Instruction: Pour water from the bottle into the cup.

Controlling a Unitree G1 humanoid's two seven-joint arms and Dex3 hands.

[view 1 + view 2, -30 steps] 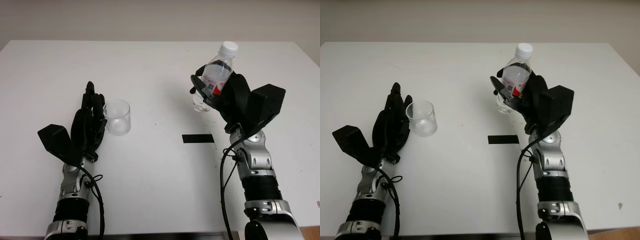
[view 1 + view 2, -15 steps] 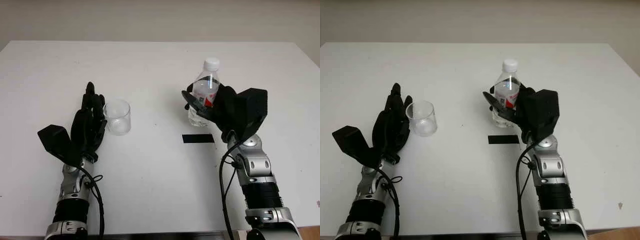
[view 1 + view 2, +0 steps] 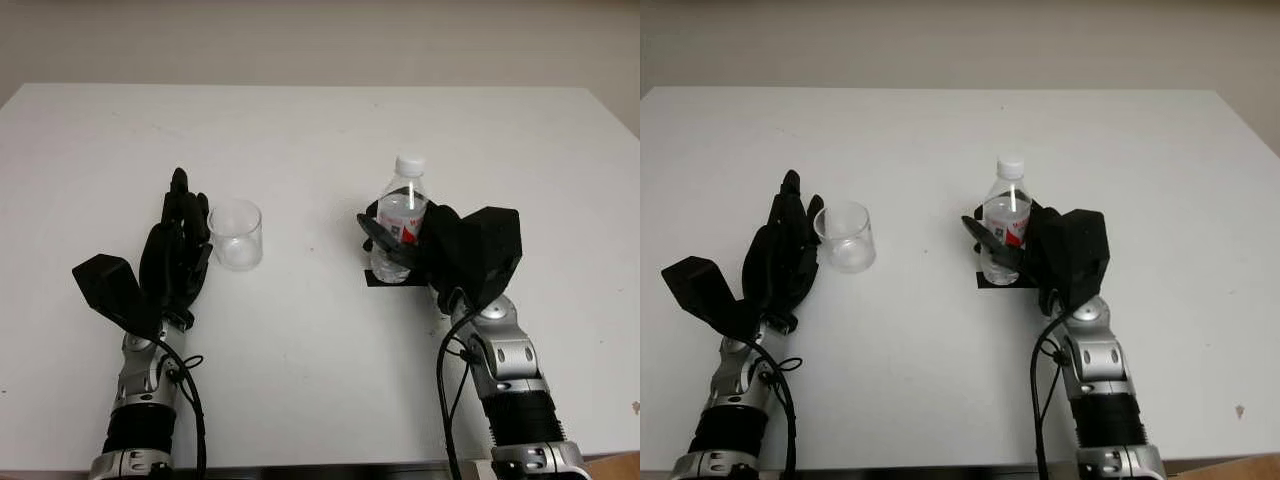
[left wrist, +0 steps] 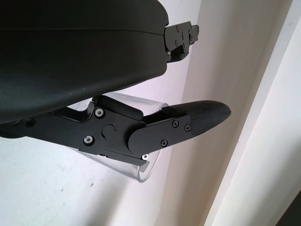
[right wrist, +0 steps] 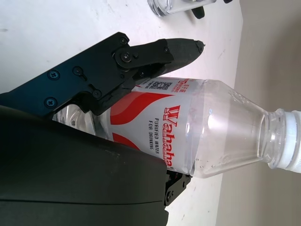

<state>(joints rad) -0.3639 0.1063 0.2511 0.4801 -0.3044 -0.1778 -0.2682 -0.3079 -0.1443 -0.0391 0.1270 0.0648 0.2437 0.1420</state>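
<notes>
The right hand [image 3: 425, 245] wraps its fingers [image 5: 155, 52] around the bottle [image 3: 398, 225], gripping it at the red label. The bottle stands upright, its base on or just over a black mark [image 3: 385, 279] on the table [image 3: 320, 130]; contact with the table is hard to judge. Its white cap [image 3: 409, 163] is on. The cup [image 3: 236, 233] stands just beside the fingertips of the left hand [image 3: 175, 255], well apart from the right hand and across from its palm side. The left hand is open and holds nothing, though one finger [image 4: 188, 122] reaches along the cup's wall.

By my reading, the bottle is being set down on the mark or is about to be picked up; no pouring is under way. With the cap on, pouring would first call for opening it, then carrying the bottle across to the cup and tilting the neck over the rim.
</notes>
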